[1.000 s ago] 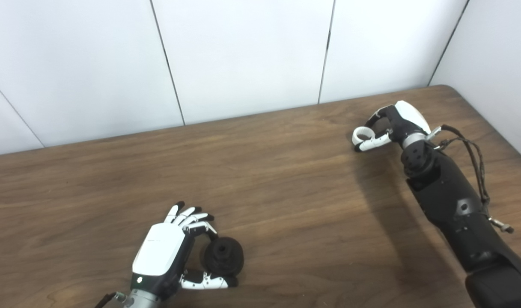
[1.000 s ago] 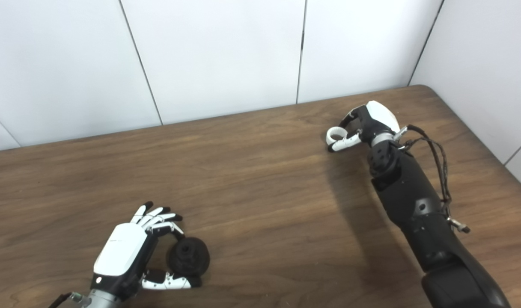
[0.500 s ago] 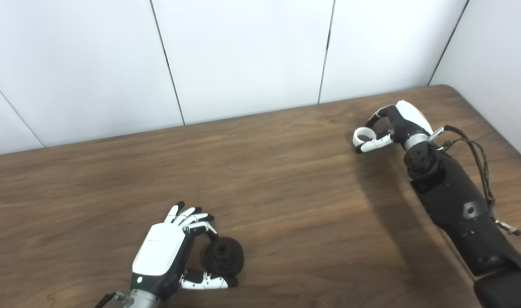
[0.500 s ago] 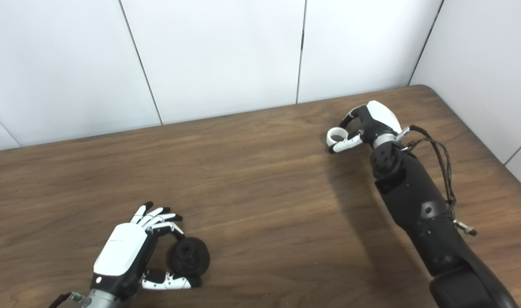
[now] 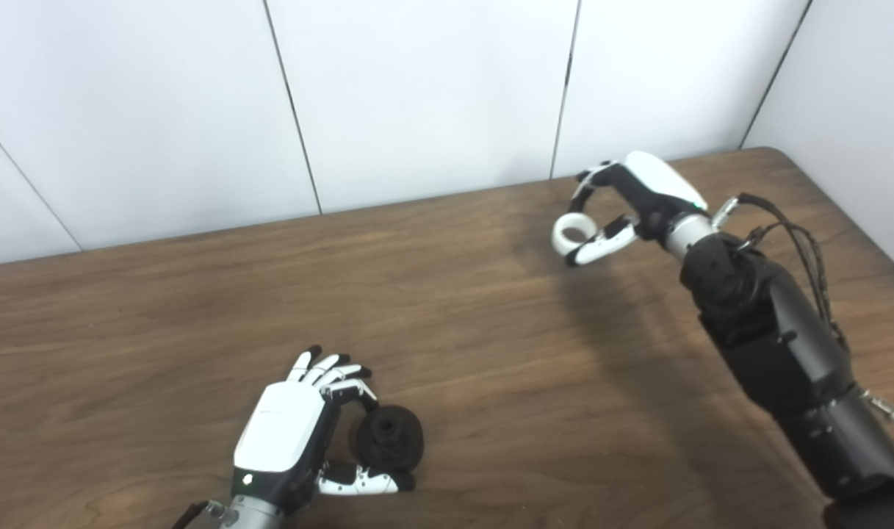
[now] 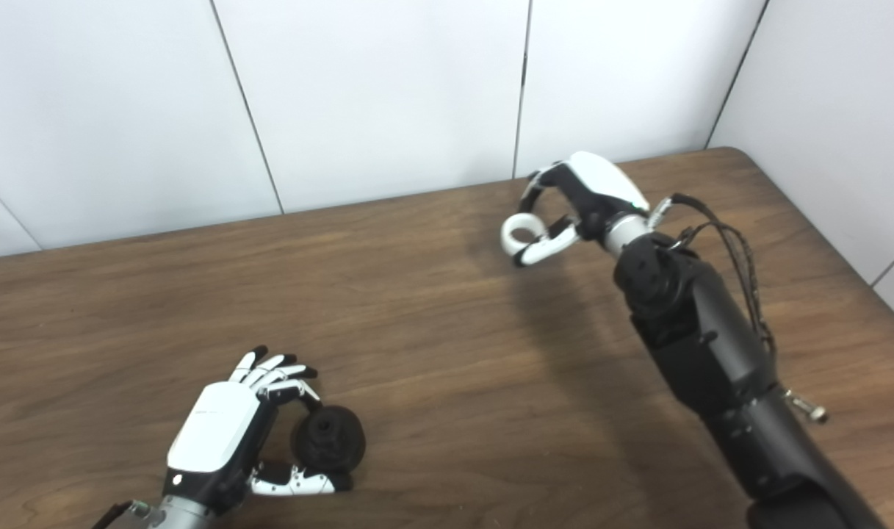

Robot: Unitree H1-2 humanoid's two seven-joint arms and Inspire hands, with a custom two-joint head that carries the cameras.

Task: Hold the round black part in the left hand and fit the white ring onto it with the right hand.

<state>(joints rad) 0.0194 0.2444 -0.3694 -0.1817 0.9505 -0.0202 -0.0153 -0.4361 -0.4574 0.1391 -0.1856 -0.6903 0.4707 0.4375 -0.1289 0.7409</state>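
I'm looking at a bare test booth, a lab by the look of it: a wood-grain bench (image 5: 491,308) boxed in by plain white wall panels (image 5: 417,95) with dark seams.

Two head cameras, side by side, look down; both share the table (image 5: 491,330).

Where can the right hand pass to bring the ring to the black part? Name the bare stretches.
Bare wood runs across the table between the right hand holding the white ring and the left hand. Crowded only at the round black part, enclosed by the left hand's fingers.
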